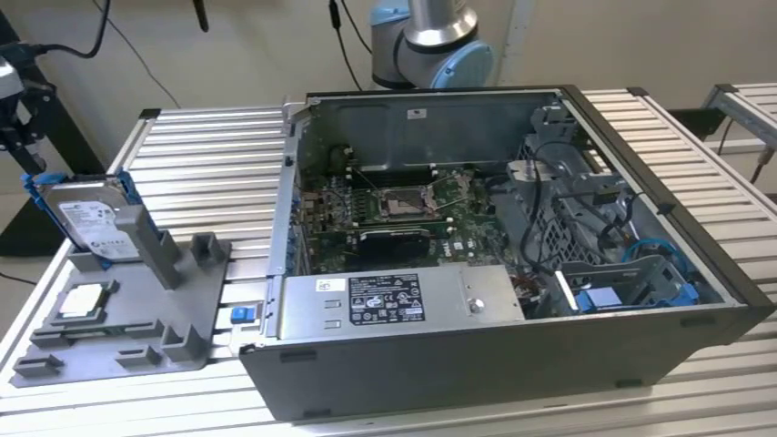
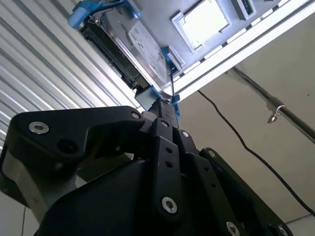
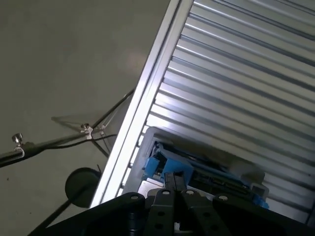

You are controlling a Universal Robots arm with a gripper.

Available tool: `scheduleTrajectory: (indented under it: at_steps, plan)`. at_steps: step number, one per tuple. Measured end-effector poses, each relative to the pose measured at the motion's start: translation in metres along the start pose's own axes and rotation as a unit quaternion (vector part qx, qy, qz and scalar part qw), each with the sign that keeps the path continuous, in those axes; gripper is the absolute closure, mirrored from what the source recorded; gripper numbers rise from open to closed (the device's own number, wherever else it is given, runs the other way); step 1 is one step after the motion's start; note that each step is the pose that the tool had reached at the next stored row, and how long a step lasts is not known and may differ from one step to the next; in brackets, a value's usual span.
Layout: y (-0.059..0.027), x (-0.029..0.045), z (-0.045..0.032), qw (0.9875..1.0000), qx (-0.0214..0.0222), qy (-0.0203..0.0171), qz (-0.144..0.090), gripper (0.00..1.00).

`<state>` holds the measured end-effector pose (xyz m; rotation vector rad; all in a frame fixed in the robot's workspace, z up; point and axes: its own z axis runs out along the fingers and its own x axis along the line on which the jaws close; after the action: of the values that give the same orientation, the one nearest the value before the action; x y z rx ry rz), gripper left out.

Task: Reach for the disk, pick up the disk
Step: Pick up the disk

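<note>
Though whether it grips is unclear, the end effector [image 2: 165, 104] sits at a corner of the upright white-labelled disk [image 1: 91, 223]

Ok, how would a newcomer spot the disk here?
Find the open computer case on the slatted table; at the exterior view's left sits a grey fixture. The disk stands upright at its far end, silver with a white label and blue rails, unlike the small square chip lying flat nearby.

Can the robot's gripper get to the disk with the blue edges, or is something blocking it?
Probably yes. In the second wrist view the gripper is right by the blue rail of the disk, with nothing between them. The disk stands upright in its grey holder, its top edge uncovered.
</note>
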<state>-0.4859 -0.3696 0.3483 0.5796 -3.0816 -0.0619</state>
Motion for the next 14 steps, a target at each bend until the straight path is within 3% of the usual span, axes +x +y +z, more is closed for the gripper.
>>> scheduleTrajectory:
  at_steps: [8,14]
  plan:
    - [0.0,0.0,0.0,0.9992,-0.0001,0.0016,-0.04,1.0]
    - [0.0,0.0,0.0,0.9975,-0.0002,0.0028,-0.071,1.0]
